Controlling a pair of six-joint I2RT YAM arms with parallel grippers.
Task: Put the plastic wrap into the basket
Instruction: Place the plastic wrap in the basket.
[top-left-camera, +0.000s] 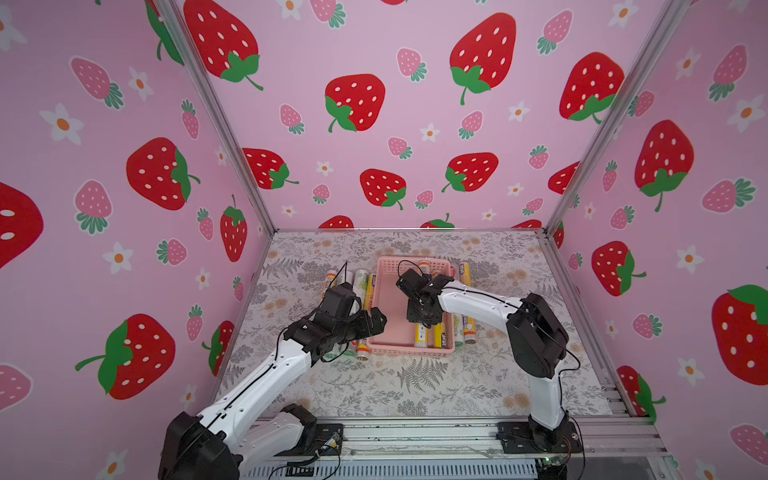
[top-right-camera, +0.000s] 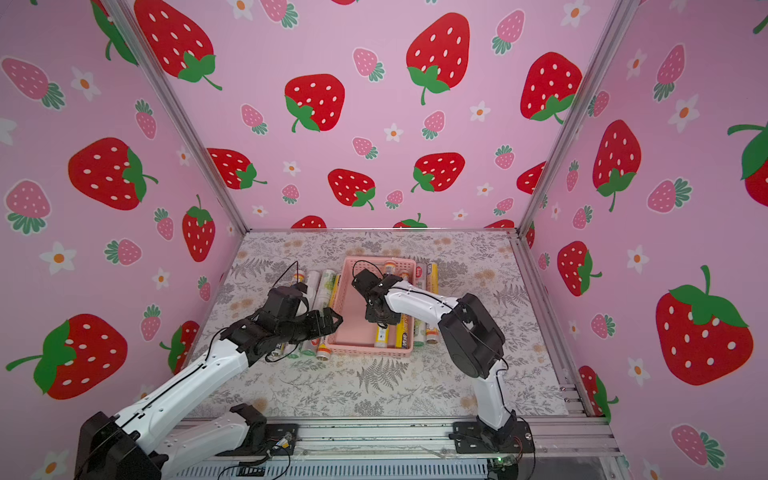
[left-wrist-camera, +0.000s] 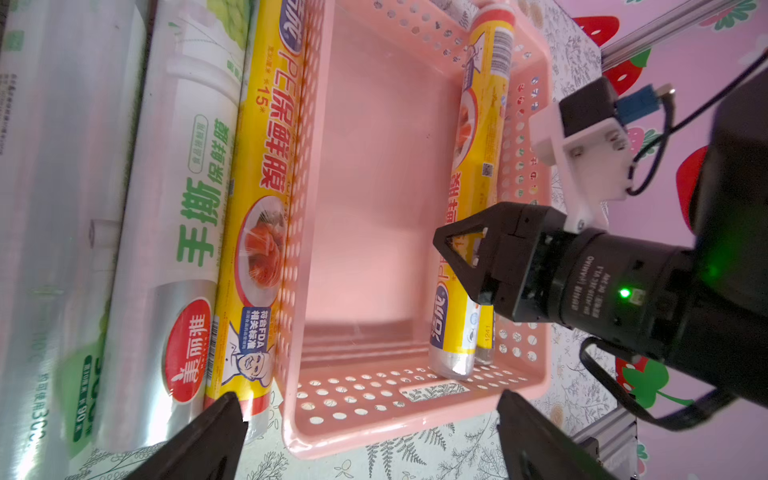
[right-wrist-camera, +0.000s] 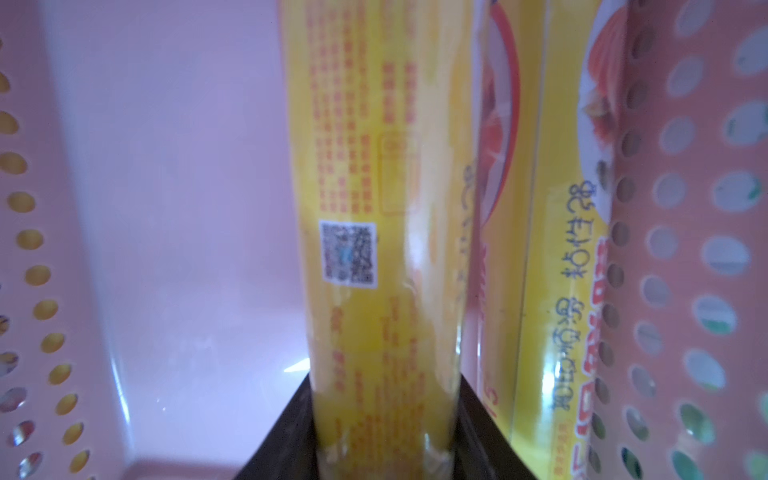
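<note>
Here, right hand pinches a yellow roll.

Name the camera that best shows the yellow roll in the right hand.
The left wrist view: it shows the yellow roll almost whole in the basket, with the right hand clamped across it. In the right wrist view the roll is close but blurred and partial. In both top views the arm hides most of the roll.

White arm links, black joints, thin black cables, black triangular-fingered right tool, green wrist light
</note>
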